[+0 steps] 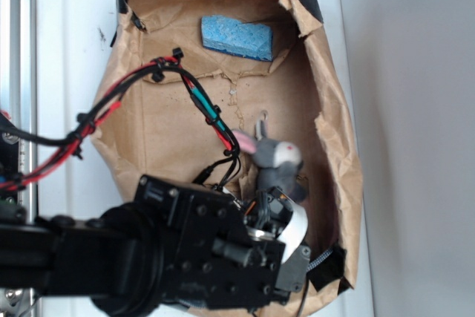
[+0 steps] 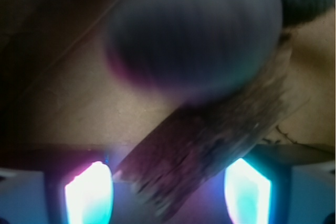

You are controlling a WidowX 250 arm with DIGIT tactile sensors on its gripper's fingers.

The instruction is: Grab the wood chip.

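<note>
Wood chip (image 2: pixel 210 145) diagonal, lower-left to upper-right

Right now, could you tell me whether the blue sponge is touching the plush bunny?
No, the blue sponge lies at the far end of the paper-lined bin, well apart from the plush bunny near the gripper.

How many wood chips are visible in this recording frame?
1. The wood chip lies diagonally between the gripper's fingers in the wrist view, against the plush bunny. The arm hides it from outside; others may be hidden.
</note>
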